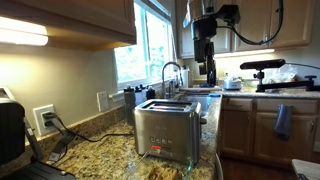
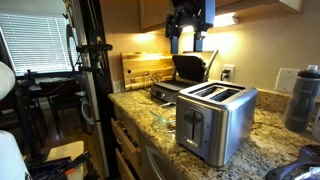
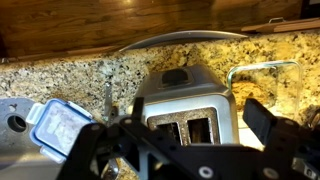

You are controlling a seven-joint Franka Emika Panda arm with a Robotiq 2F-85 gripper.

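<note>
Wrist view: pincer (image 3: 182,135) wide open, empty, hung above toaster (image 3: 185,92); toaster centred between fingers, long axis crosswise to jaw line.

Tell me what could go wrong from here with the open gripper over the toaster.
1. The open gripper hangs above the toaster; coming down off-centre, a finger might hit its top or catch in a slot.
2. The blue-rimmed lid and the glass dish lie close beside it; a sideways move could knock them.
3. In an exterior view the toaster stands near the edge of the counter; a push may shove it off.
</note>
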